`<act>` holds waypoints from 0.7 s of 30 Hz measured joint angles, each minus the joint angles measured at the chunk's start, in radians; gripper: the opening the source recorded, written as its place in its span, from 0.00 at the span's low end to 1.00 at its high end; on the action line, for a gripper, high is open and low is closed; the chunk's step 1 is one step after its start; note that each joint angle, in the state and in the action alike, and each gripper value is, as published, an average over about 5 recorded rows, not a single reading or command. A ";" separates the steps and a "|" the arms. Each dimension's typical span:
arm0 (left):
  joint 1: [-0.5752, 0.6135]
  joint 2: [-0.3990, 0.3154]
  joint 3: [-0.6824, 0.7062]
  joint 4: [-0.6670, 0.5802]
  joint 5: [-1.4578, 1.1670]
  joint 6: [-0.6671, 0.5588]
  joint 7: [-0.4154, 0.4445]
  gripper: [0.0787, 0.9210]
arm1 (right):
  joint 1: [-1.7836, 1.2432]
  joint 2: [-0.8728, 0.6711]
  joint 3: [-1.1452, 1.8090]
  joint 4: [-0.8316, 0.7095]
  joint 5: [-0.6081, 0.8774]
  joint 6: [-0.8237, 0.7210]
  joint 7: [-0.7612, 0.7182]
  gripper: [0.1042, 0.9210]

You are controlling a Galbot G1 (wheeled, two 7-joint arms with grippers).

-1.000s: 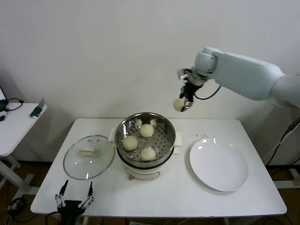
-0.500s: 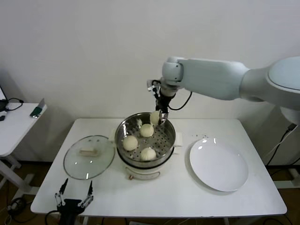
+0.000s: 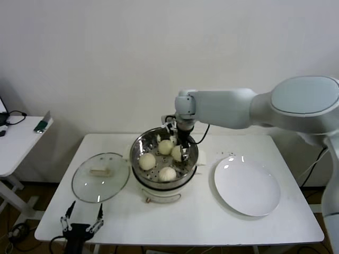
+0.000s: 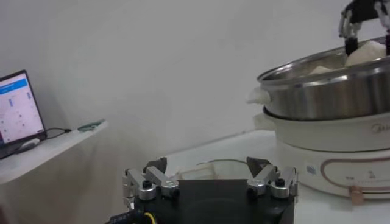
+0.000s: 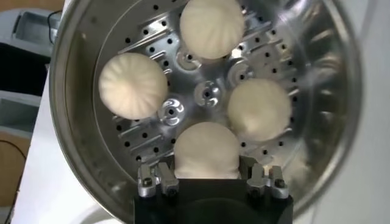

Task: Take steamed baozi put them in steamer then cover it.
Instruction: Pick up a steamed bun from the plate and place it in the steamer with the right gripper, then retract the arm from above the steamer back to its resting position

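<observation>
The steamer [image 3: 133,154] stands mid-table, open. Three baozi [image 3: 146,161] lie on its perforated tray. My right gripper [image 3: 182,149] reaches down into the pot at its right side and is shut on a fourth baozi [image 3: 177,153], low over the tray. In the right wrist view this baozi [image 5: 206,149] sits between the fingers [image 5: 159,176], with the others [image 5: 133,85] beyond it. The glass cover [image 3: 100,176] lies flat on the table left of the steamer. My left gripper [image 3: 83,222] is parked open at the table's front left edge.
A white plate [image 3: 247,186] lies bare to the right of the steamer. A side table [image 3: 16,140] with a laptop [image 4: 18,109] stands at far left. The wall is close behind the table.
My right gripper has come in from the right and moved down with the baozi, from above the steamer's far rim into the pot. The left arm has not moved.
</observation>
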 measured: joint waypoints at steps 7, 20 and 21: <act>0.001 0.001 0.003 0.001 0.001 0.000 0.000 0.88 | -0.016 0.002 -0.009 -0.008 0.001 -0.004 0.013 0.76; -0.006 0.000 0.003 0.001 0.004 0.002 0.000 0.88 | 0.006 -0.019 0.017 0.005 0.000 -0.005 0.002 0.88; -0.007 0.001 0.003 0.001 0.004 0.002 0.000 0.88 | 0.011 -0.023 0.023 0.007 0.001 -0.003 -0.001 0.88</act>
